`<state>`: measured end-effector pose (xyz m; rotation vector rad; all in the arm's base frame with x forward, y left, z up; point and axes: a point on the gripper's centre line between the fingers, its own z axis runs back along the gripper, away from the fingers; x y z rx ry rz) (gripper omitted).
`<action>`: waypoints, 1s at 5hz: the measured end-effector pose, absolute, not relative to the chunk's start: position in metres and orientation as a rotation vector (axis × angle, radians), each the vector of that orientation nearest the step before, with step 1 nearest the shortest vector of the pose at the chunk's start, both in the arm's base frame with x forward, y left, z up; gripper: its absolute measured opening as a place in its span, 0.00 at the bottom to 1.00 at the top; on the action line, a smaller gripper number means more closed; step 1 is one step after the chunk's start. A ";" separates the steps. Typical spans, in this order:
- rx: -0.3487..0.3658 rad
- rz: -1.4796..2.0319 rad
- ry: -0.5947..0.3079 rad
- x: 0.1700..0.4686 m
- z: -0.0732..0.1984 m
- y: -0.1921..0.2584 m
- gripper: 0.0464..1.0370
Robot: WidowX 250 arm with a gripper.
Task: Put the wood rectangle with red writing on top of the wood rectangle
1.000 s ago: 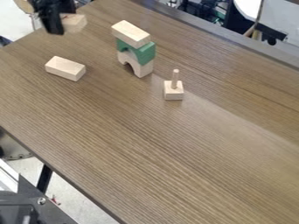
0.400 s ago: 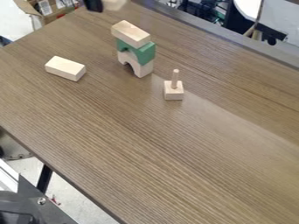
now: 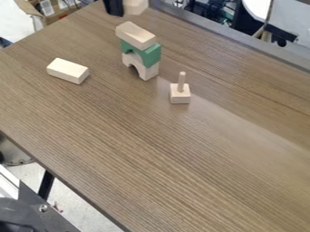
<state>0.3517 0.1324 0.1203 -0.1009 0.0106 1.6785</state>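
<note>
The tool point(image 3: 113, 8) holds a wood block point(image 3: 134, 5) beyond the stack point(image 3: 142, 54). Both sit farther right in view than a second ago.

three wood rectangles point(image 3: 68, 71), one green arch point(image 3: 151, 55), one plain arch point(image 3: 149, 71), one pegged block point(image 3: 180, 96)

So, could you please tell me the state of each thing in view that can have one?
Pincer: closed on a block.
Held block: gripped, at the view's top edge.
Lone block: lying flat on the table, nothing on it.
Top block: lying on the green arch, uncovered.
Green arch: stacked, opening downward.
Plain arch: standing on the table, bearing the stack.
Peg base: upright, peg bare.
</note>
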 end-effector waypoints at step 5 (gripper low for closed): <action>-0.052 1.617 0.023 0.344 0.100 0.117 0.54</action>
